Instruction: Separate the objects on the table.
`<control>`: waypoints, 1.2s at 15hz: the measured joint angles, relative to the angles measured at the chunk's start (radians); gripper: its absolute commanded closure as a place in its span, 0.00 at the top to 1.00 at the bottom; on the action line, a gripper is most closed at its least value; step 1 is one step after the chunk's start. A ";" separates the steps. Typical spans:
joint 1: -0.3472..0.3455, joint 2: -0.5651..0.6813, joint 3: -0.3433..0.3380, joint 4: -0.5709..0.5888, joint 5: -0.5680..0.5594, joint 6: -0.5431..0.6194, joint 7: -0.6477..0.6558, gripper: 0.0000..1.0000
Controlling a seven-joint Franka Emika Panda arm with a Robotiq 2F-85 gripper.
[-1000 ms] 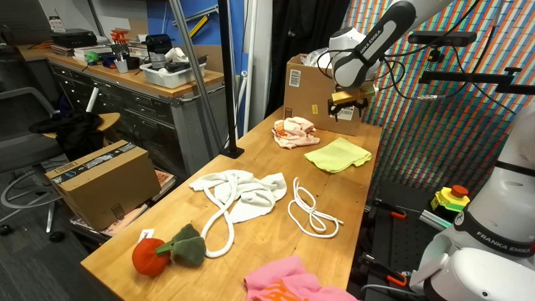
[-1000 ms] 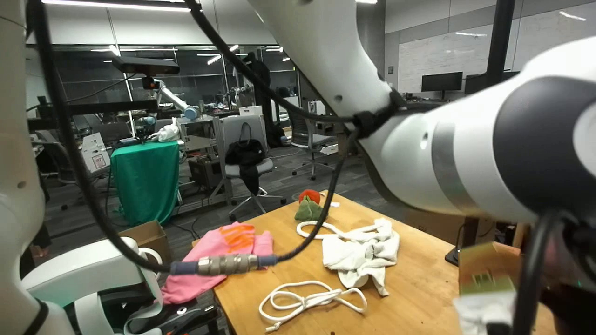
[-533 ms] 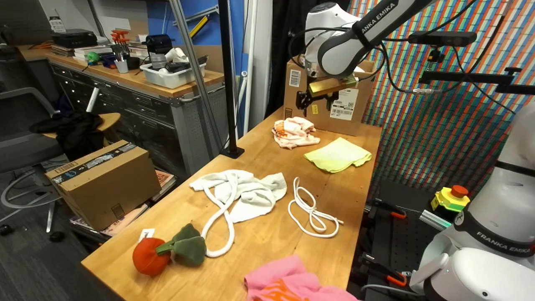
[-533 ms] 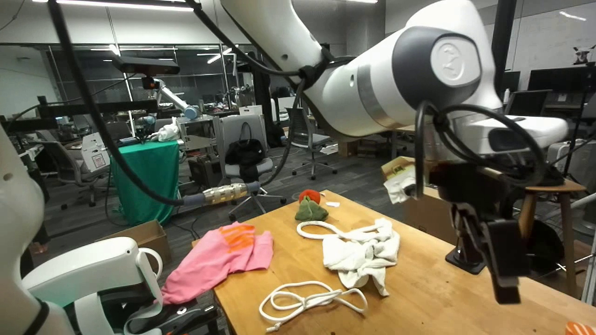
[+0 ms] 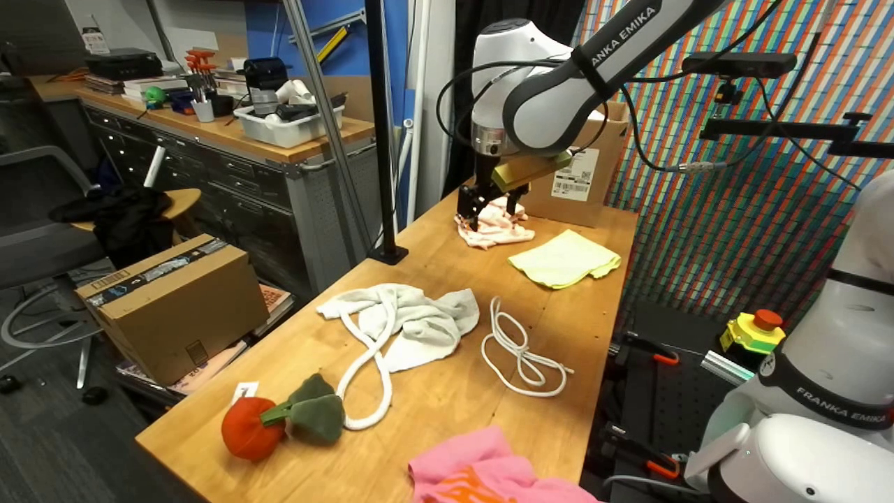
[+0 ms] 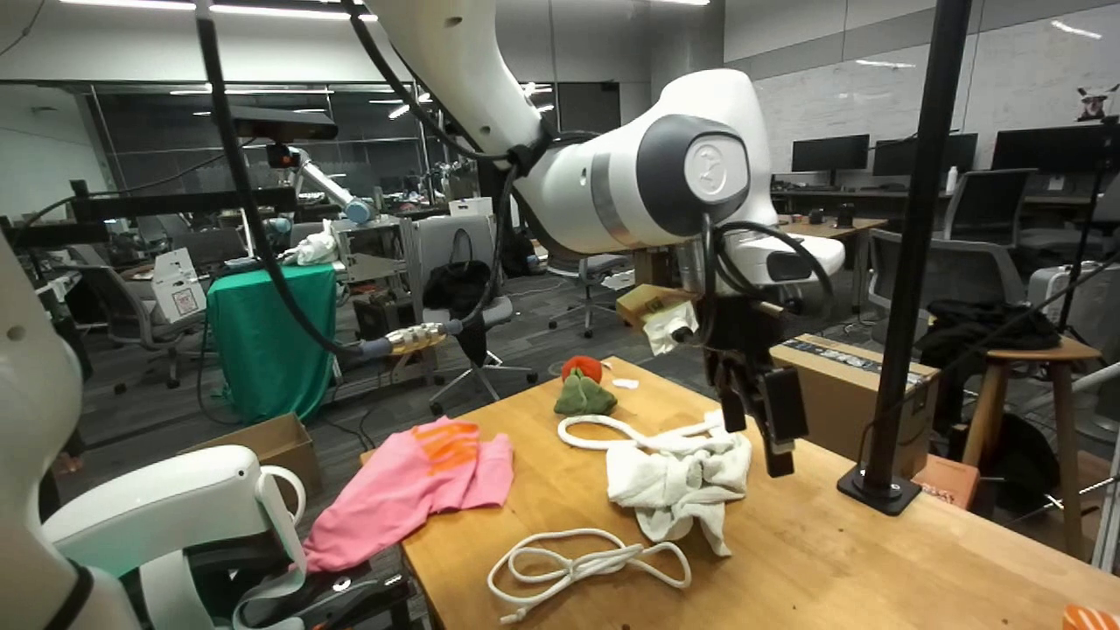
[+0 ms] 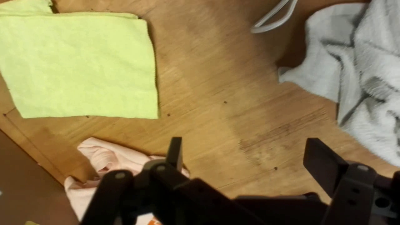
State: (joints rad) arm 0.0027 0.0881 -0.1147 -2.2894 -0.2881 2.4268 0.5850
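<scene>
My gripper (image 7: 242,149) stands open above the wooden table (image 5: 447,398), with only bare wood visible between its fingers. In an exterior view the gripper (image 5: 494,218) overlaps the crumpled pink-beige cloth (image 5: 501,236); the wrist view puts that cloth (image 7: 115,156) beside and partly behind the left finger. A folded pale yellow cloth (image 7: 81,65) lies nearby. The white rag (image 7: 375,62) is off to the right, a white rope loop (image 5: 364,423) draped over it. Another knotted rope (image 6: 570,570) lies apart. The orange-and-green plush (image 5: 253,429) touches the draped loop. A pink cloth (image 6: 411,490) hangs over the table's edge.
A tall cardboard box (image 5: 545,199) stands on the table's far end. A black post (image 5: 388,253) is fixed at the table's edge. Another cardboard box (image 5: 181,300) sits beside the table. The white arm base (image 5: 817,349) and a red-topped button (image 5: 767,320) are alongside.
My gripper has swung left and risen slightly from before the tall box to over the pink-beige cloth's area. Its jaws have stayed open. The cloths, ropes and plush have not moved.
</scene>
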 measured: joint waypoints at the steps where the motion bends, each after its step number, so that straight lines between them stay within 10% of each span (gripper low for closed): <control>1: 0.003 0.003 0.019 -0.003 0.019 0.005 -0.028 1.00; 18: 0.026 0.128 0.187 -0.002 0.237 0.028 -0.686 1.00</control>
State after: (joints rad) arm 0.0283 0.2160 0.0719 -2.2910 -0.0513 2.4544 -0.1015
